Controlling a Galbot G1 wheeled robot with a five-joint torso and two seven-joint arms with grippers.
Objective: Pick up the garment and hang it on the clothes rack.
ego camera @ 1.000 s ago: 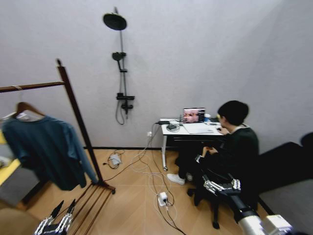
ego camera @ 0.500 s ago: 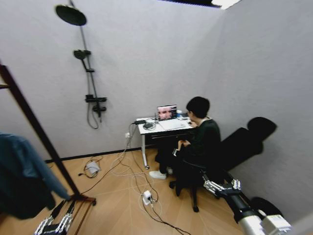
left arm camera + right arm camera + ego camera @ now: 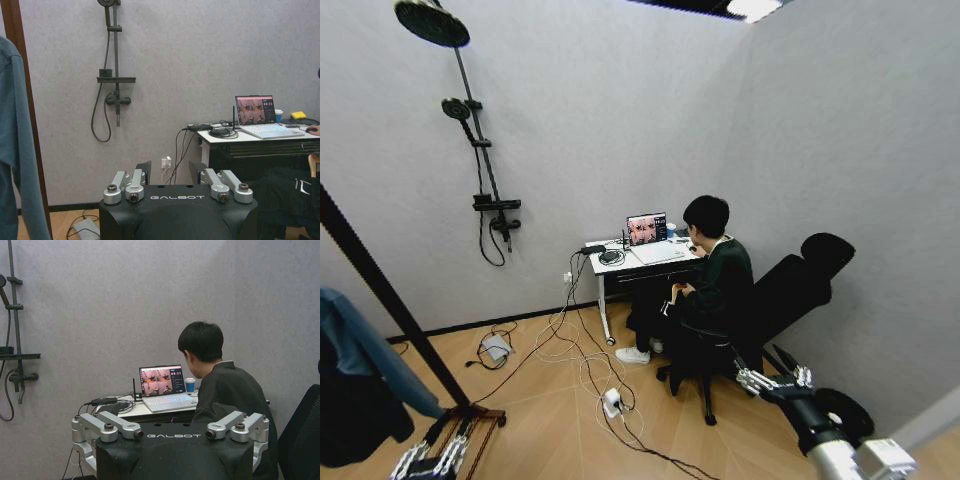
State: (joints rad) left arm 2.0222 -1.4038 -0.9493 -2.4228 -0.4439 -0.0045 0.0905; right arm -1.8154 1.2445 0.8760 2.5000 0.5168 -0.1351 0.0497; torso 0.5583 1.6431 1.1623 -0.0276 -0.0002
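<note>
Hanging soft and limp at the frame's lower left, the teal garment drapes beside the dark wooden clothes rack. Both metal-fingered grippers, left and right, sit empty, fingers spread.

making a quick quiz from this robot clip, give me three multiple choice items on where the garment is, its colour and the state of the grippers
1. Where is the garment in the head view?
A. far left, by the clothes rack
B. on the desk
C. in the right gripper

2. What colour is the garment?
A. tan
B. dark teal
C. white

3. What do the left gripper and right gripper hold?
A. a hanger each
B. the garment between them
C. nothing, both open

Answers:
1 A, it hangs at the left edge beside the rack's dark post.
2 B, the fabric reads blue-green.
3 C, both wrist views show spread fingers with nothing between them.
</note>
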